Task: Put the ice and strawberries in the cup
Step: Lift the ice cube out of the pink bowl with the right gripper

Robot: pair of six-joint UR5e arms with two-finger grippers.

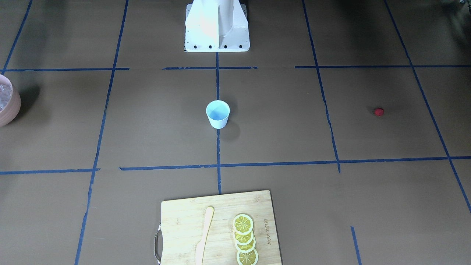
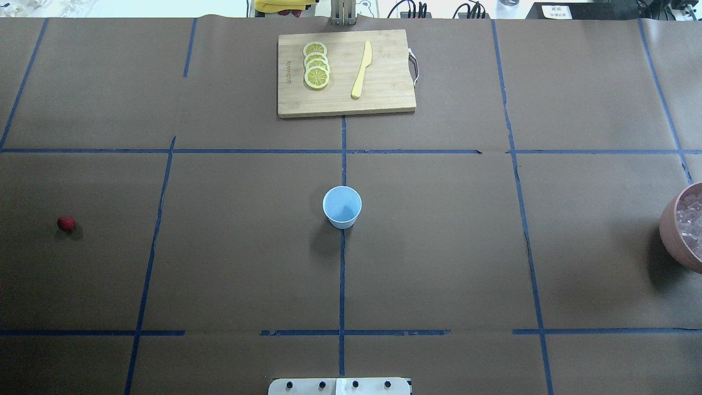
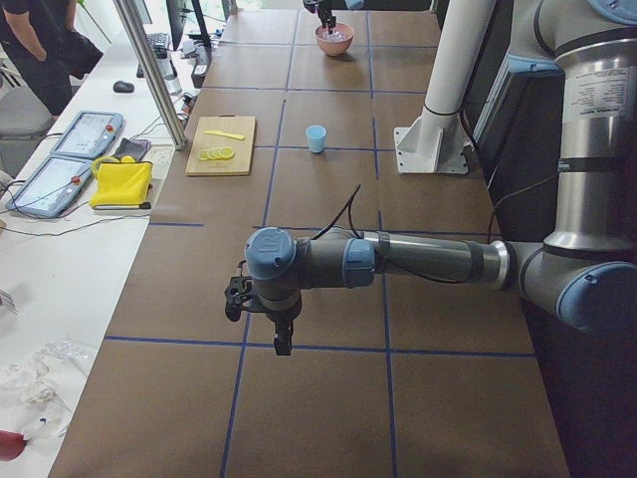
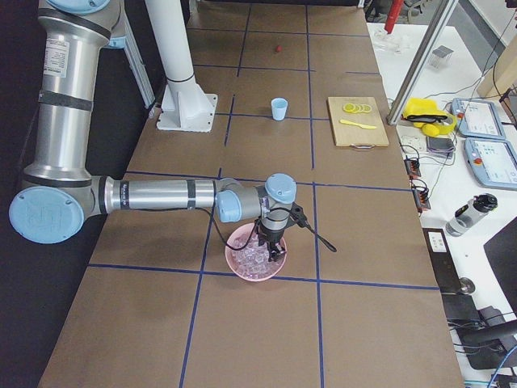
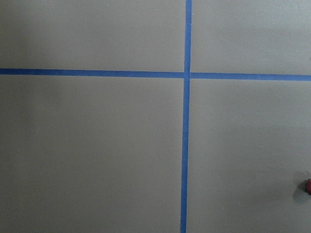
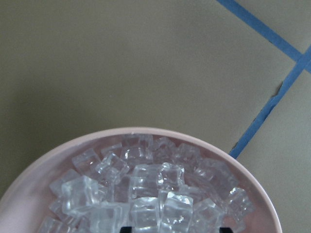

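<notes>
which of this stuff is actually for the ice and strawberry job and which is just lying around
For the job: cup, strawberry, ice in the pink bowl.
Lying about: cutting board, lemon slices, knife.

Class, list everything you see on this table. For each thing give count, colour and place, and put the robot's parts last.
cup: one, pale blue, table centre, upright, empty.
strawberry: one, red, alone on the robot's left side.
ice: many cubes, clear, piled in the bowl.
bowl: one, pink, robot's right side.
cutting board: one, light wood, far side from the robot.
lemon slices: four, yellow, overlapping on the board.
knife: one, pale yellow, on the board beside the slices.
left tool: one, dark, above bare table; state unclear.
right tool: one, dark, over the bowl, open.
</notes>
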